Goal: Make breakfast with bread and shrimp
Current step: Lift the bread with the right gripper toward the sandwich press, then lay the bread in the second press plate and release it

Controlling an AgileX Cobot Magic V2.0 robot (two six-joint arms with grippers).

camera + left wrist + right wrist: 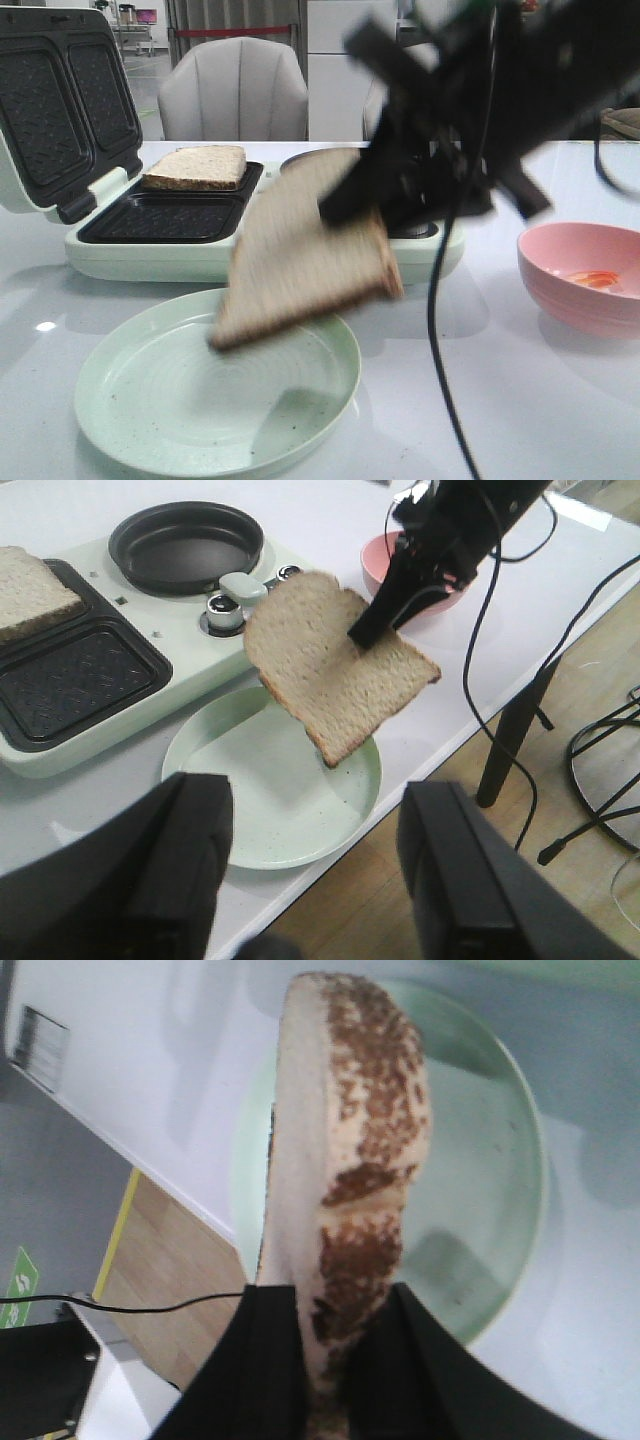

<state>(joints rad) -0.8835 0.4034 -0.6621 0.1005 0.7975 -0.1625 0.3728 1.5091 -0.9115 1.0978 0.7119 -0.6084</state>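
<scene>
I have the right gripper [375, 215] pinched on a slice of bread [300, 250], its fingers pressed against both flat faces near one crust edge, as the right wrist view shows edge-on. I hold it by that edge so the rest of the slice hangs free and tilted, with its low corner above the pale green plate [140, 405]. In the left wrist view the slice clearly floats clear of the plate, not touching it.

The second slice of bread [197, 167] lies flat in the far grill tray of the open sandwich maker [150, 255]; the near tray beside it is bare, and the lid stands up at the left. I judge the hanging slice is either headed for that bare tray or for a sandwich built on the plate; I cannot tell which from here.

The shrimp [596, 280] sit as small orange bits inside the pink bowl [560, 262], well off to the right, untouched.

My left gripper [315, 865] hangs near the table's front edge with its fingers spread wide and nothing between them, kept back so it stays out of the right arm's path.

The slice is blurred in the front view, so I take it the arm is moving. With such a thin grip near the crust, the soft bread could sag or tear.
</scene>
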